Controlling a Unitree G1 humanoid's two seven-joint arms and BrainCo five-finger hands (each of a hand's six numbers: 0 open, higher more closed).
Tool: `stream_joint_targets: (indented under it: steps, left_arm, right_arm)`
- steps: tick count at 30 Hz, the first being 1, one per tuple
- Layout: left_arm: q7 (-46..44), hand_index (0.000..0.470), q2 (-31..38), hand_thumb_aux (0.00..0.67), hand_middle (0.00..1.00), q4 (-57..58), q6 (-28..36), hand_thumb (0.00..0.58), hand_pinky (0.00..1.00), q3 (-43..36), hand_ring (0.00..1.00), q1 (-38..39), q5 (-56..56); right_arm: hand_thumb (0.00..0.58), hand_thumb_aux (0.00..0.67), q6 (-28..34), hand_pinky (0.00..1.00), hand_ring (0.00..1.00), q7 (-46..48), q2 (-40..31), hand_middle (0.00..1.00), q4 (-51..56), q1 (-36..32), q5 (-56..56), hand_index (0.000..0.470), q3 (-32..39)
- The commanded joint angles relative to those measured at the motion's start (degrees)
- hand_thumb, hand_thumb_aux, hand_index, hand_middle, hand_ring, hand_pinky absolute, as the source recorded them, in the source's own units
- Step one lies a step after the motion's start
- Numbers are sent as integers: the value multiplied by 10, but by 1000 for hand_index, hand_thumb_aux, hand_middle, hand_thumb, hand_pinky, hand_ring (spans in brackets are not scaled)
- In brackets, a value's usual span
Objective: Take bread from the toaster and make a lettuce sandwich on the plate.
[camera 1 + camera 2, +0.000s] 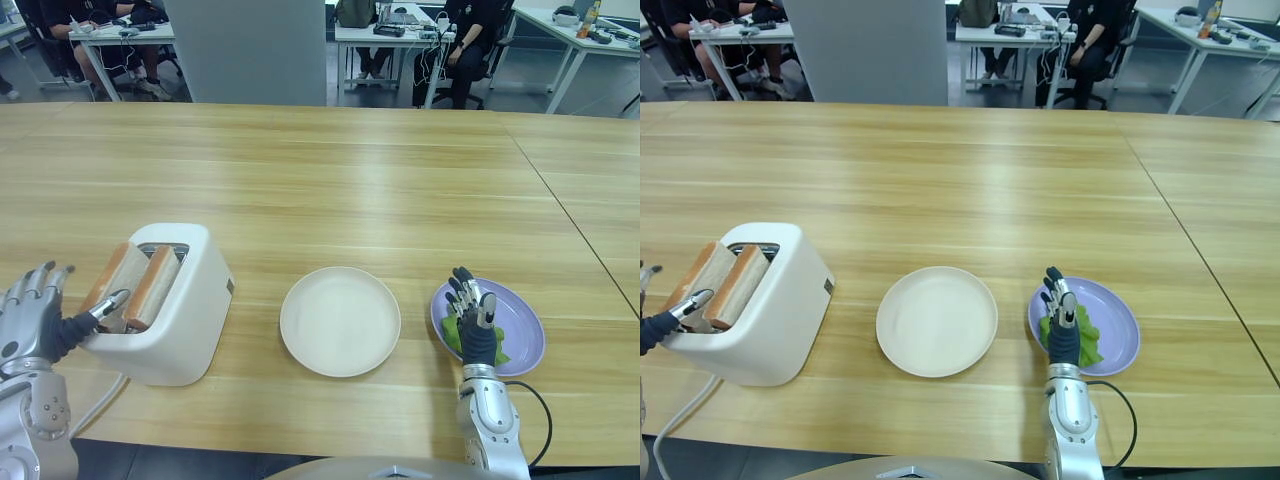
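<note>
1. The white toaster [178, 325] is sitting at the near left of the wooden table [330, 180], with its slots facing up.
2. Two browned pieces of bread are standing upright in the slots, side by side, and are sticking well above the top. These are the left slice [116, 283] and the right slice [154, 286].
3. The left hand [32, 318] is hovering just left of the toaster. Its fingers are spreading apart and pointing away from the robot, not curling, and they are gripping nothing. One finger [111, 304] is stretching across to the near ends of the slices. I cannot tell whether it is touching the bread.
4. The cream plate [340, 322] is lying flat near the middle of the table's near side. It is just right of the toaster but not touching it.
5. The purple plate [522, 325] is lying to the right of the cream plate, with a gap of bare wood between them.
6. The green lettuce [1088, 340] is lying in the left part of the purple plate.
7. The right hand [476, 318] is hanging over the near left part of the purple plate, covering part of the lettuce. Its fingers are extending straight, close together, and pointing away from the robot. They are not closing on anything. I cannot tell whether they are touching the lettuce.
8. A white cord [98, 398] is trailing from the toaster toward the near edge of the table.
9. A black cable [537, 415] is looping beside the right forearm.
</note>
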Motion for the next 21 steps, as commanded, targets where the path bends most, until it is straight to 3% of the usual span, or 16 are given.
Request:
stream_joint_targets:
  steps: [1, 20, 21]
  left_arm:
    - [-18, 460, 1, 670, 0, 5, 7, 580, 0, -12, 0, 7, -3]
    - [23, 460, -17, 670, 0, -61, 1, 580, 0, 38, 0, -39, -48]
    - [22, 460, -19, 670, 196, -63, -1, 580, 196, 40, 196, -46, -59]
  right_arm:
    - [0, 0, 7, 0, 0, 0, 1, 0, 1, -5, 0, 0, -2]
    - [0, 0, 4, 0, 0, 1, 3, 0, 9, -2, -4, 0, 3]
    - [0, 0, 5, 0, 0, 1, 3, 0, 10, -3, -4, 0, 4]
